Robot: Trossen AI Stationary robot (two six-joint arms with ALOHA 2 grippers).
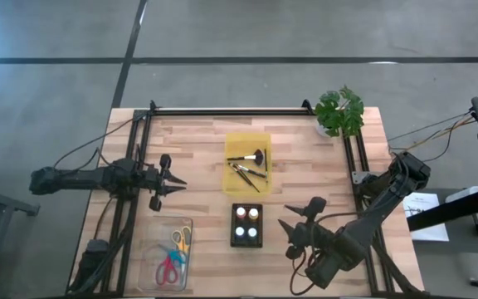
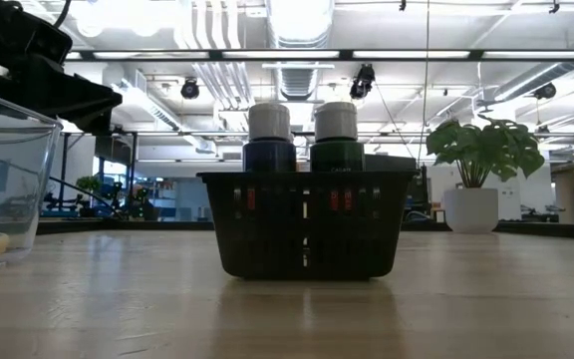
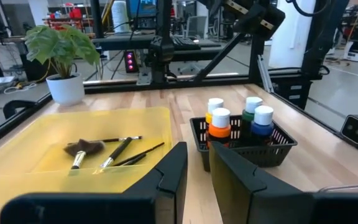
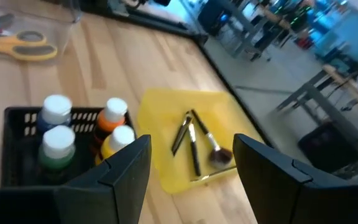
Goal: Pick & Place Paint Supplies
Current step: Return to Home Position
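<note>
Risk: basket [image 2: 307, 234] could be clipped, paint bottles [image 3: 220, 127] toppled, by right gripper [image 1: 289, 224] at its 3 o'clock, jaws wide, empty | left gripper [image 1: 176, 181] parked at 9 o'clock, jaws narrow, empty.

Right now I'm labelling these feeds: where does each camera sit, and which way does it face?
High: above the table, straight down; both arms, left gripper and right gripper open.
Low: table-top height, level toward the black basket; one dark arm part shows.
Left wrist: on the left arm, past its fingers toward the yellow tray.
Right wrist: on the right arm, past its fingers toward that tray.
Shared: all four see the paint bottles.
</note>
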